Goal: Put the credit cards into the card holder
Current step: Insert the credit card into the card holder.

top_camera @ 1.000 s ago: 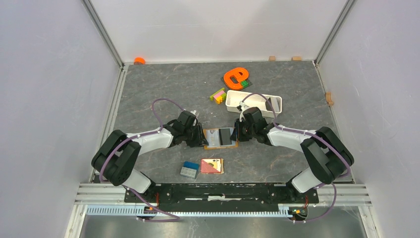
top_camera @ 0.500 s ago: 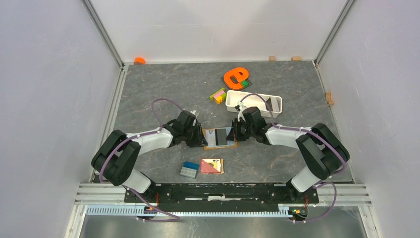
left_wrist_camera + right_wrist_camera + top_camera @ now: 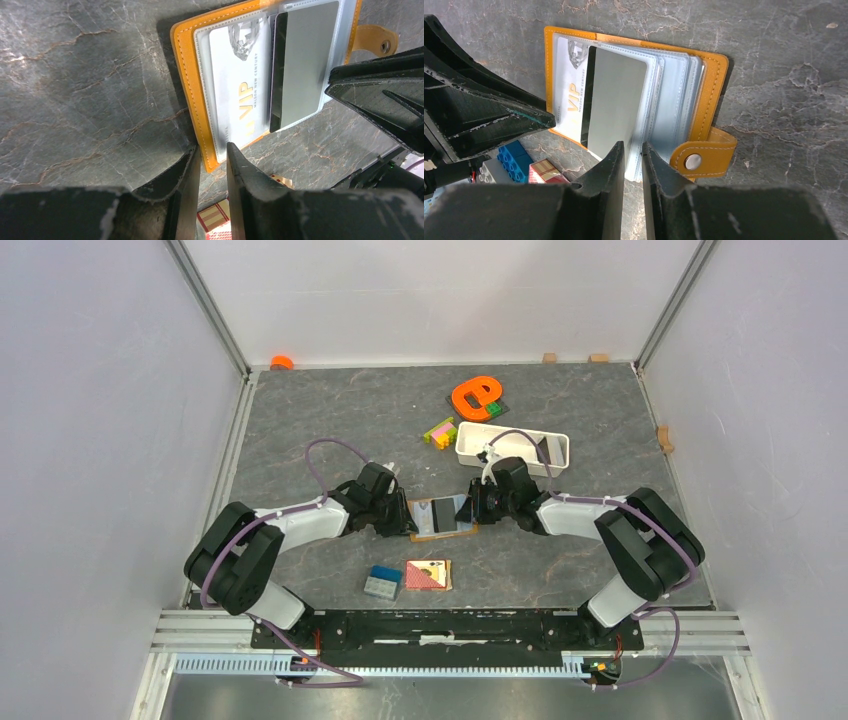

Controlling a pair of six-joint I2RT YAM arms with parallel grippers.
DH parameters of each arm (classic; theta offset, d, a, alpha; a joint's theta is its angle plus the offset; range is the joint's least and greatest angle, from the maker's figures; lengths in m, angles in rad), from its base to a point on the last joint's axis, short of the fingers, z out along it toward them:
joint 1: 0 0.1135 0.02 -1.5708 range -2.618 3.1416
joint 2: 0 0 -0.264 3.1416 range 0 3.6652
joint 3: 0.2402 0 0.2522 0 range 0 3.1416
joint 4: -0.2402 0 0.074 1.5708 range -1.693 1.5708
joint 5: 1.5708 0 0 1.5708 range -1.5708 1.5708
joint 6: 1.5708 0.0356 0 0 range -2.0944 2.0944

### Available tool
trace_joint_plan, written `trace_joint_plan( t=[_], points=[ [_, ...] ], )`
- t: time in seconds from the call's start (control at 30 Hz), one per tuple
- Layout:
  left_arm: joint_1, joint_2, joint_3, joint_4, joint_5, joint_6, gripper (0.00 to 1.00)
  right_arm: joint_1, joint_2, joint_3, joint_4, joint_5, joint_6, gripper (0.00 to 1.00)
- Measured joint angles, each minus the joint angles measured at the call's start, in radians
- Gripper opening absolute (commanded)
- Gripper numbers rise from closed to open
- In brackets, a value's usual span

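Note:
The card holder (image 3: 445,517) lies open on the table, tan-orange with clear sleeves (image 3: 674,90). A white VIP credit card (image 3: 235,85) sits in its left sleeve. A grey credit card (image 3: 616,100) with a dark stripe lies over the middle sleeves, its lower edge sticking out. My left gripper (image 3: 212,147) is at the holder's left corner, jaws a narrow gap apart, with the orange edge (image 3: 185,75) showing between the tips. My right gripper (image 3: 633,145) is at the opposite side beside the snap clasp (image 3: 693,161), also narrowly open. One of its fingers covers the grey card's corner.
A white tray (image 3: 470,452) stands behind the right gripper with a dark flat piece in it. A red-and-tan tile (image 3: 427,574) and a blue-grey block (image 3: 382,582) lie in front of the holder. An orange letter shape (image 3: 475,396) and small coloured blocks (image 3: 439,432) sit farther back.
My right gripper has crept a little to the left, over the holder's right side, and the holder has turned slightly. The left arm has stayed where it was.

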State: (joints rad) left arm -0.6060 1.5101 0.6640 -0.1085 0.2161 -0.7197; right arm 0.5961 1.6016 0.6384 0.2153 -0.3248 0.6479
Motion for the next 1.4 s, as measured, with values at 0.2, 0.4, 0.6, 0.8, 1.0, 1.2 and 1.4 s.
trace_joint_plan(
  t=[0.2,0.4,0.6,0.8,1.0,1.2,1.4],
  points=[
    [0.000,0.000,0.000,0.000,0.000,0.000,0.32,0.000,-0.003,-0.002,0.011,-0.005,0.008,0.21],
    [0.000,0.000,0.000,-0.001,0.000,0.000,0.32,0.004,-0.035,-0.002,0.029,-0.023,0.018,0.20],
    [0.000,0.000,0.000,0.003,0.002,0.000,0.32,0.027,-0.050,0.001,0.072,-0.066,0.029,0.20],
    [-0.003,0.000,0.000,0.006,0.004,0.000,0.32,0.064,-0.049,0.001,0.067,-0.094,0.032,0.19],
    [-0.003,0.000,0.000,0.006,0.004,0.000,0.32,0.072,-0.049,0.014,0.053,-0.093,0.032,0.22],
    [-0.003,0.000,0.000,0.006,0.004,0.000,0.32,0.083,-0.049,0.030,0.038,-0.093,0.027,0.24],
    [-0.003,0.000,0.000,0.006,0.004,0.000,0.32,0.085,-0.049,0.035,0.030,-0.093,0.024,0.25]
  ],
)
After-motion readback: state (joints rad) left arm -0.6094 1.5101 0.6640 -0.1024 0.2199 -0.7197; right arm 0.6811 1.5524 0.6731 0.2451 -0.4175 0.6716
